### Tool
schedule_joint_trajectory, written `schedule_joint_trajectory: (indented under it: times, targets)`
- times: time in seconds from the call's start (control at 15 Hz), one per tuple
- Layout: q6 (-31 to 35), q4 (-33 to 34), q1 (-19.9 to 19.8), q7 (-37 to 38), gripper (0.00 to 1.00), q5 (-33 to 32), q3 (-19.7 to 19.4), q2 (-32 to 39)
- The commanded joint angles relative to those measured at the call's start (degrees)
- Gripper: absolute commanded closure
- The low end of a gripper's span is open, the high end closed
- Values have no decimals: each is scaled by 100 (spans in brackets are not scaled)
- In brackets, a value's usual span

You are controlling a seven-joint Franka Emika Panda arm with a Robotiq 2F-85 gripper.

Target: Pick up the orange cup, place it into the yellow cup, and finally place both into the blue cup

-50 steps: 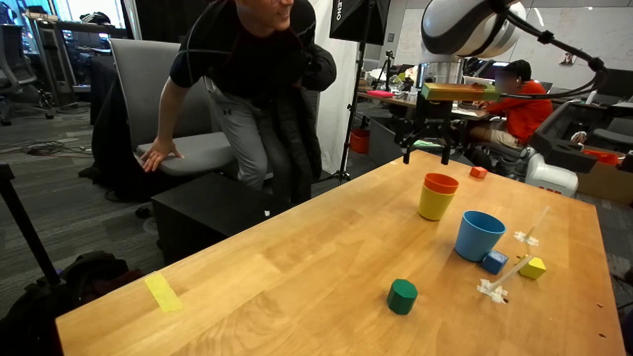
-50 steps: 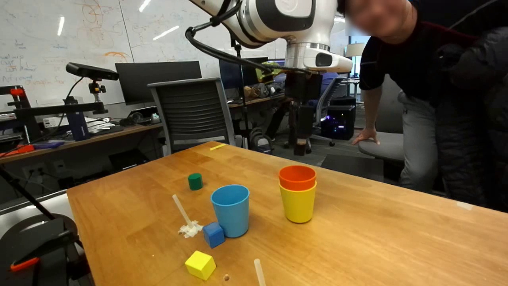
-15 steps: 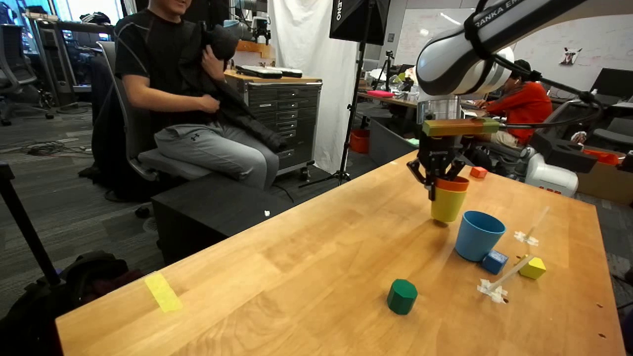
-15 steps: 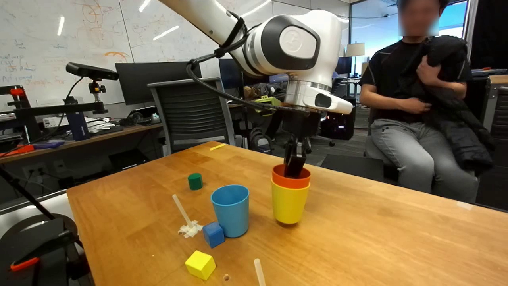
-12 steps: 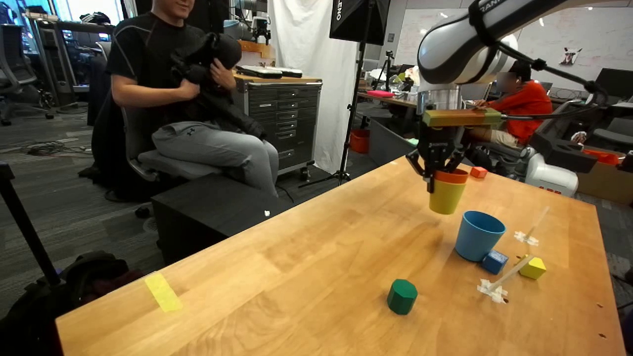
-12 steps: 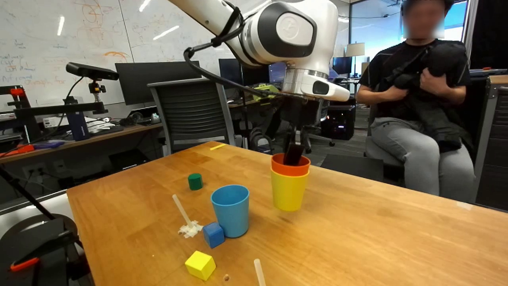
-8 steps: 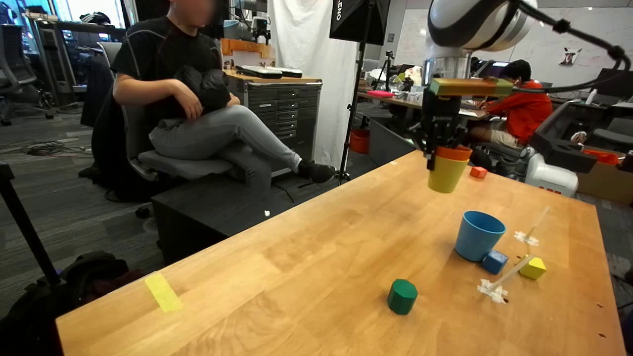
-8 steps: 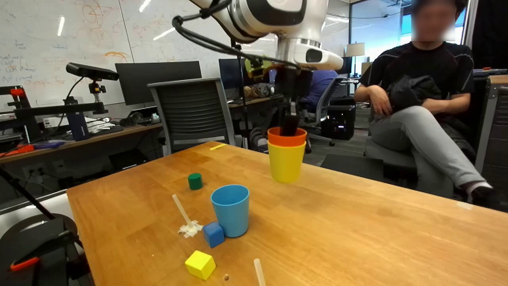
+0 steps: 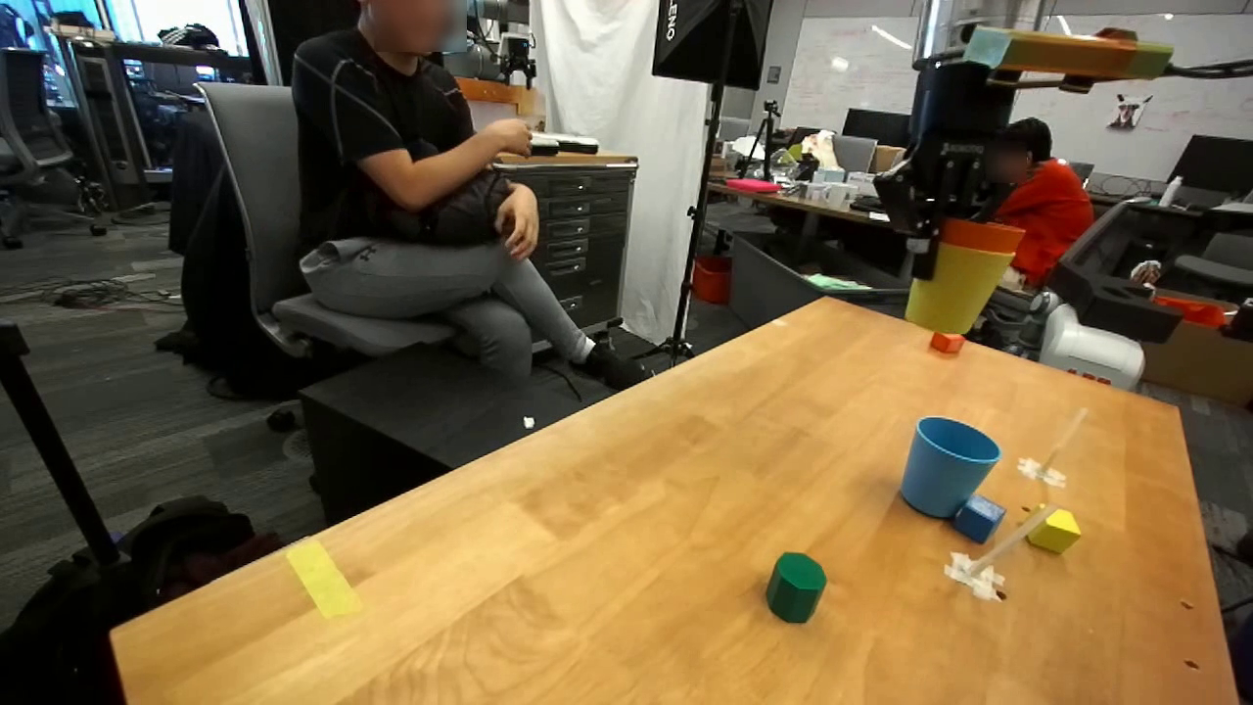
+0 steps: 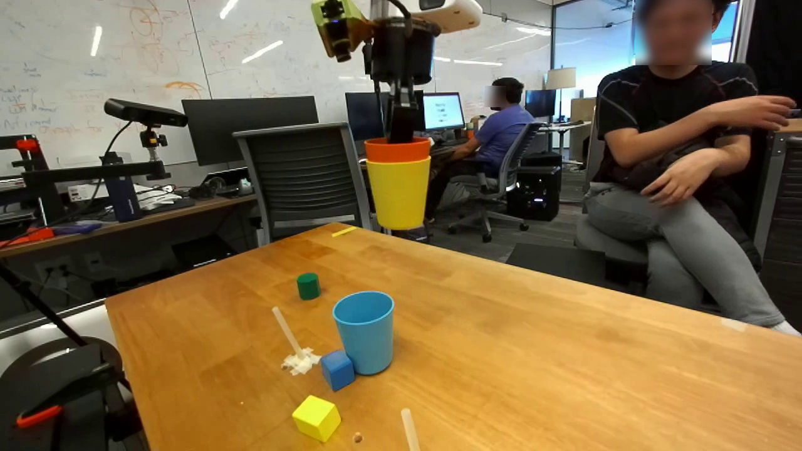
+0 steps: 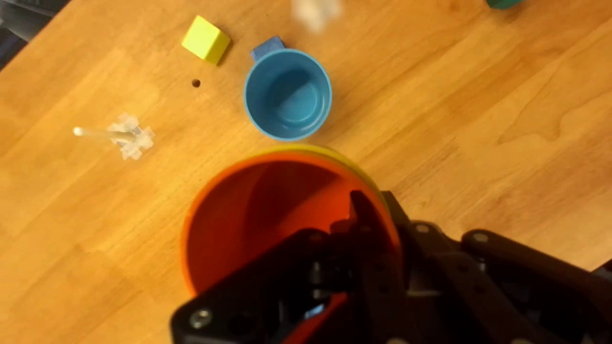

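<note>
Nearest the wrist camera, the claw (image 11: 374,197) is pinching one side of the nested pair: a finger (image 11: 362,208) reaches down inside the orange cup (image 11: 272,205), and its mate lies against the outside of the yellow cup (image 10: 399,194), so both walls are squeezed together. The orange cup sits in the yellow one with its rim standing above, and in both exterior views the pair hangs in the air, well up from the table (image 10: 532,351).

Farther down stands the blue cup (image 11: 288,95), upright on the table, its floor in sight from the wrist. The step in hand looks to be carrying the pair over to it, the last part of the task. Since the grip is at one edge, aim by the middle of the yellow cup's base, not by the claw; stop once that is over the blue mouth, and only then go straight down. The outer finger needs room too: it may catch the blue rim, so letting go when the base is well inside seems wiser than pushing for the bottom. A slow swing should help, as an off-centre pinch could let the cups tip.

Past the blue cup is a blue block (image 11: 267,46) — touching it or just beside, I cannot tell — then a yellow block (image 11: 203,40) near by. The green block (image 10: 308,286) stands well apart.
</note>
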Motion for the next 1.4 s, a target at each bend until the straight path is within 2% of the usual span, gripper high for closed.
schedule_joint_trajectory:
  times: [0.0,0.47,1.0,1.33]
  targets:
    - [128,-913,36,-109,98,-277,96,-707]
    - [815,-1595,-20,-297,98,-237,156,-575]
    - [1525,-1794,-8,-364,98,-209,143,-179]
    - [1705,-1819,5,-404,98,-201,145,-40]
